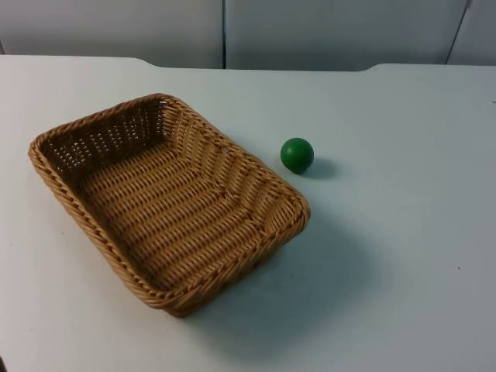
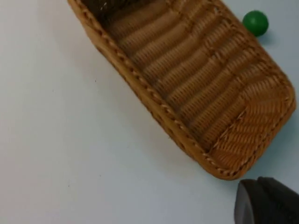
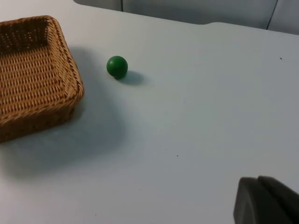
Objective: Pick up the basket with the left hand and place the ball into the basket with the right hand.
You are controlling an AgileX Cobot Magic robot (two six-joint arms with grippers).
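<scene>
Your basket (image 1: 167,203) sits empty on the white table (image 1: 403,256), left of centre — the green ball (image 1: 297,154) just right of its far rim, apart. Both grippers are shut.

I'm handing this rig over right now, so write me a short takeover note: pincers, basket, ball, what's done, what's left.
Left pincer: above the table near one short end of the basket, holding nothing.
Right pincer: above the bare table, well away from the ball, holding nothing.
Basket sits empty on the table. The green ball rests on the table beside the basket's long side, not touching it.
Done: nothing yet.
Left: lift the basket with the left arm, then put the ball in with the right.
</scene>
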